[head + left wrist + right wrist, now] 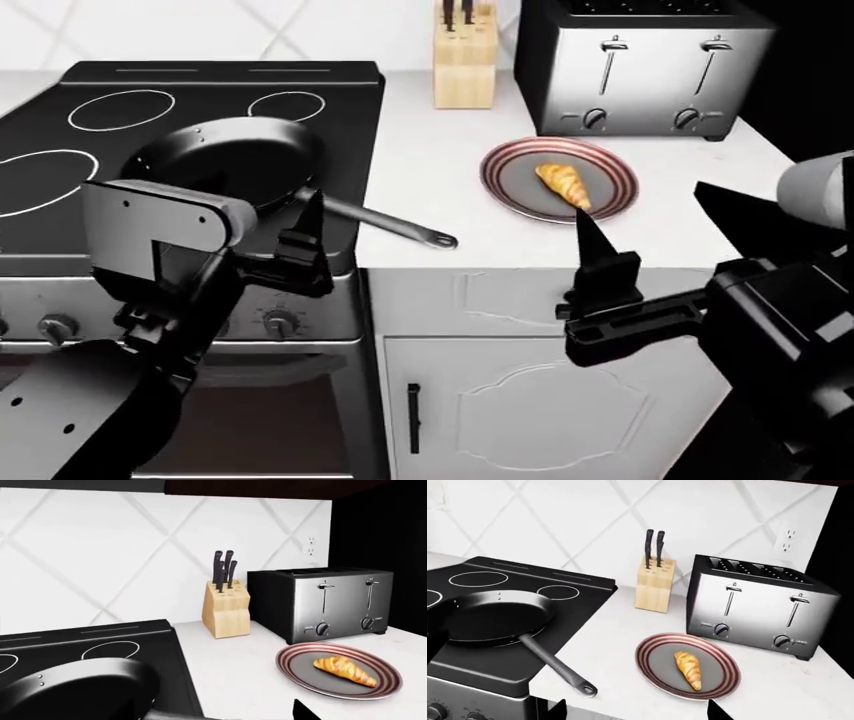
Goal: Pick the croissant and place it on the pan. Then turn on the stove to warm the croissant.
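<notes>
Croissant [565,186]: golden-brown, ridged, lying on a grey plate with red rings [507,180], right of centre in the head view. Its long axis runs from the upper left of the plate toward the lower right; the thicker end sits upper left, the thinner tip points lower right toward the desk's front edge. It lies flat and nothing grips it.

Pan [227,160]: round, black, shallow, seated on the stove [200,90] over the front right burner, left of centre in the head view. Its long grey handle [387,228] runs lower right, out over the white desk [427,150], the end with the hole stopping near the front edge, short of the plate. The pan holds nothing.

Stove: black glass top with white ring burners, upper left of the head view; steel front with dark knobs [280,322] below it.

Toaster [641,70]: boxy, steel-fronted, upper right of the head view, behind the plate.

Knife block [466,45]: pale wood with black handles, top centre, between stove and toaster.

Left gripper [300,255]: lower left of the head view, in front of the stove's edge beside the pan handle, touching nothing; whether the jaws are parted or closed I cannot tell.

Right gripper [598,262]: lower right of centre, in front of the desk's edge just below the plate, one dark finger rising toward the croissant's tip. In the right wrist view its two fingertips [557,707] stand well apart, released, with nothing between them.
</notes>
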